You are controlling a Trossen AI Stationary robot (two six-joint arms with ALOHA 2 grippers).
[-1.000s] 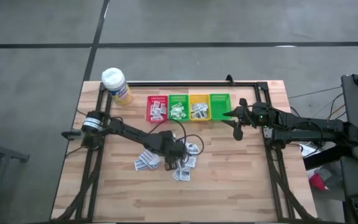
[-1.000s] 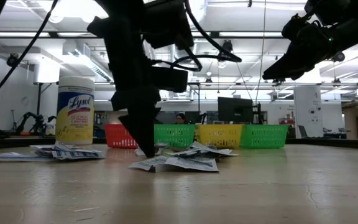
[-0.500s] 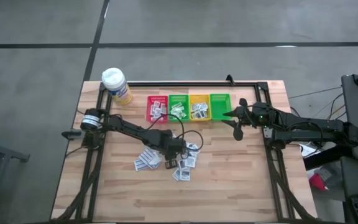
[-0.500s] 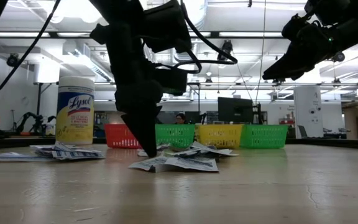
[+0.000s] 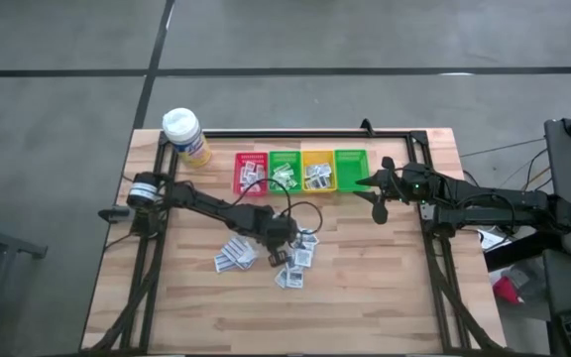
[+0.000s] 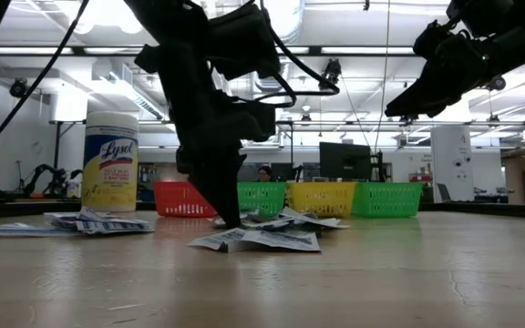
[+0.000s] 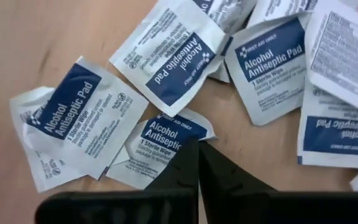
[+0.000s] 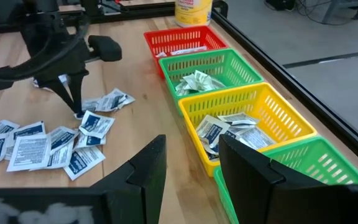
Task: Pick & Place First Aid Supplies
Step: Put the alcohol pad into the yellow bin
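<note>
Pinching: left gripper [image 7: 197, 163] is pressing its fingers together, tips down on the table among the loose first aid supplies [image 5: 295, 260]; whether a sachet is caught between them I cannot tell.
Nearest packet: an alcohol antiseptic sachet [image 7: 160, 146] is lying flat with its edge touching the closed fingertips.
Loose pile: white and blue sachets are lying scattered mid-table, overlapping one another, with a smaller cluster [image 5: 232, 256] sitting just beside them.
Waiting: right gripper [image 8: 191, 163] is hovering raised beside the end green bin [image 5: 350, 170], its fingers standing apart and holding nothing.
Bins: red bin [image 5: 251, 173], green bin [image 5: 284, 172] and yellow bin [image 5: 316, 171] are sitting side by side, each holding packets.
Bottle: a white-capped yellow bottle [image 5: 185, 135] is standing upright at the table's far corner.
</note>
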